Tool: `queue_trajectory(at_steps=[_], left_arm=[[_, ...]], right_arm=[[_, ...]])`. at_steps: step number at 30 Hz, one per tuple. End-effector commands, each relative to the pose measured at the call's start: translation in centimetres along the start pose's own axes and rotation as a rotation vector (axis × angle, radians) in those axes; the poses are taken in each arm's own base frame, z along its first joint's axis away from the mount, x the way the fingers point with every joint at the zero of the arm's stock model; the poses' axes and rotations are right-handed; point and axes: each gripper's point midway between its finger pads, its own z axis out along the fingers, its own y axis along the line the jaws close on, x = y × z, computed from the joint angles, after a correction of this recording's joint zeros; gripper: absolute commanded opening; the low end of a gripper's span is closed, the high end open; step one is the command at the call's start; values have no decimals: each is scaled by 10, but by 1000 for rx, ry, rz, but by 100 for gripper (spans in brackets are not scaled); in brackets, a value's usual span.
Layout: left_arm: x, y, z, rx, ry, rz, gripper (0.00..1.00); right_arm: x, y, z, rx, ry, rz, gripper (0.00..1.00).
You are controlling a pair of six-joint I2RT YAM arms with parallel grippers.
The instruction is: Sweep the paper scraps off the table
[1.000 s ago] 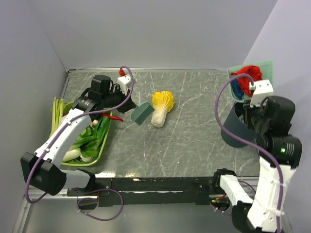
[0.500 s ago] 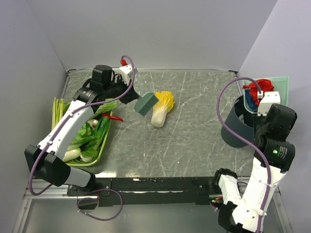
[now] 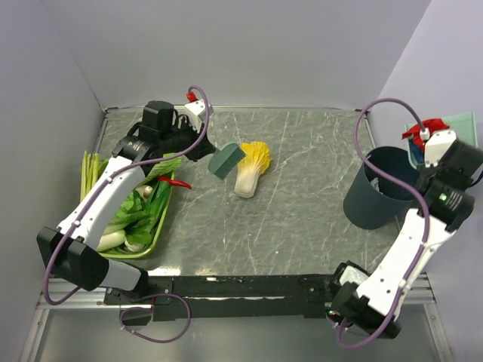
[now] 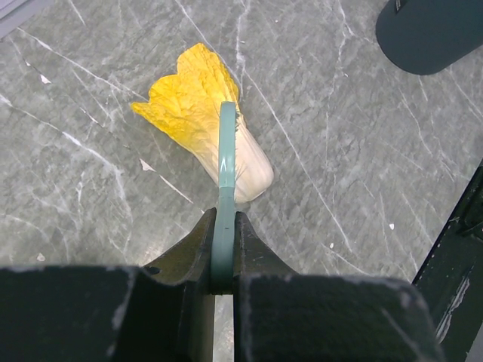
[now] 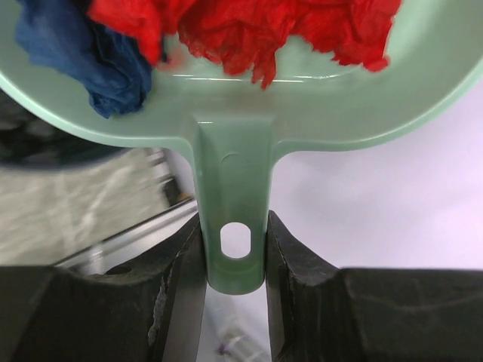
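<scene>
Left edge: green tray (image 3: 148,252) of bok choy (image 3: 139,215), with a slim red chili pepper (image 3: 175,182) at its inner rim.

Near the far-left corner: left gripper (image 4: 223,256) raised above the table (image 3: 302,219), fingers pressed tight on the thin back of a dark green brush (image 3: 226,161). Brush head just beside the leafy end of a napa cabbage (image 3: 251,167), which lies toward the far edge, left of centre. Touching or apart: cannot tell.

Right edge: dark round bin (image 3: 373,207), upright, mouth open.

Past the right edge, toward the far-right corner: right gripper (image 5: 235,226) clamped on the handle of a pale green dustpan (image 5: 226,105), held aloft off the bin's outer side. Paper scraps (image 5: 256,26), red and dark blue, heaped in the pan; none made out on the marble.

Step in hand, by judgement: emptying the pan into the bin.
- Carry the pan inward until its lip stands over the bin's mouth, not outside the wall.
- Keep it level on the way, against light wads rolling or fluttering off.
- Tilt lip-down slowly and low over the opening.
- Add a small shake only if wads cling.
- Hold the squeeze on the handle throughout.
- Leave the brush parked, off the cabbage.
</scene>
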Motion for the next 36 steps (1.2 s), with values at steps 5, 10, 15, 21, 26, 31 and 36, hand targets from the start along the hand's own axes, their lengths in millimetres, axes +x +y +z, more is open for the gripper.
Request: queue_trajectory(at_steps=[5, 10, 15, 21, 26, 31, 36], left_arm=[[-21, -7, -18, -34, -64, 75, 1], [-35, -6, -14, -27, -86, 52, 1], [-42, -6, -13, -20, -93, 60, 1], [-46, -8, -11, -10, -96, 54, 1], [-48, -8, -8, -2, -98, 49, 1], [-50, -8, -7, -1, -100, 38, 1], [-51, -8, -9, -6, -104, 41, 1]], right_arm=[[-34, -51, 0, 112, -25, -214, 0], [-29, -59, 4, 135, 18, -334, 0], [-4, -62, 12, 164, 146, -509, 0], [3, -68, 13, 228, 185, -617, 0], [5, -60, 15, 250, 196, -642, 0], [8, -58, 21, 244, 228, -676, 0], [-9, -80, 14, 342, 224, -700, 0]])
